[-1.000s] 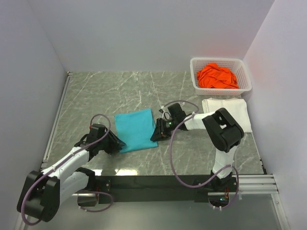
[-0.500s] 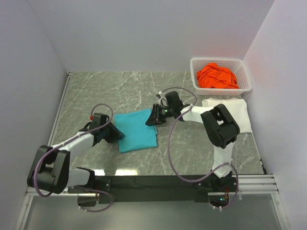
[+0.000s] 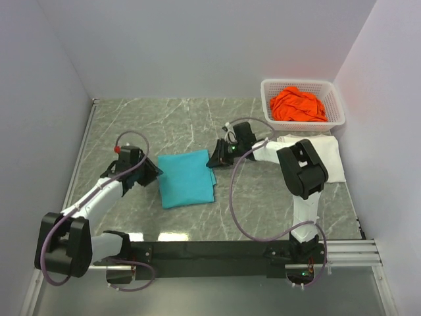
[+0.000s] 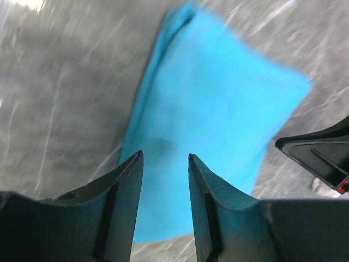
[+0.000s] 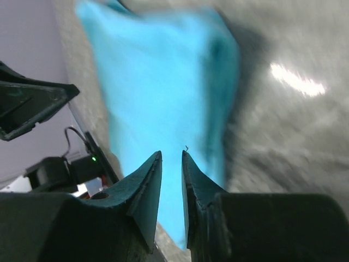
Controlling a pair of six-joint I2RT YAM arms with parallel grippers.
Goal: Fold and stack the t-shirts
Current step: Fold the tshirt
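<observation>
A grey marbled surface (image 3: 164, 122) is boxed in by pale walls and reached over by 2 arms from the near edge. The teal shirt (image 3: 186, 178) is laid flat at its middle, already folded to a neat rectangle, which suggests it is to be moved as a packet. The white shirt (image 3: 327, 158) is folded at the right, partly hidden by the right arm, and probably serves as the base of the stack. The orange shirt (image 3: 299, 105) is seen crumpled in the basket (image 3: 304, 125) at the far right, not yet folded. The left claw (image 4: 164, 156) is held just beside the teal shirt's left edge, spread, with nothing pinched. The right claw (image 5: 171, 153) is set at its far right corner, parted only narrowly, with nothing seen between the fingers. Neither side is held; both claws are rising and moving along the shirt's sides toward its far edge.
</observation>
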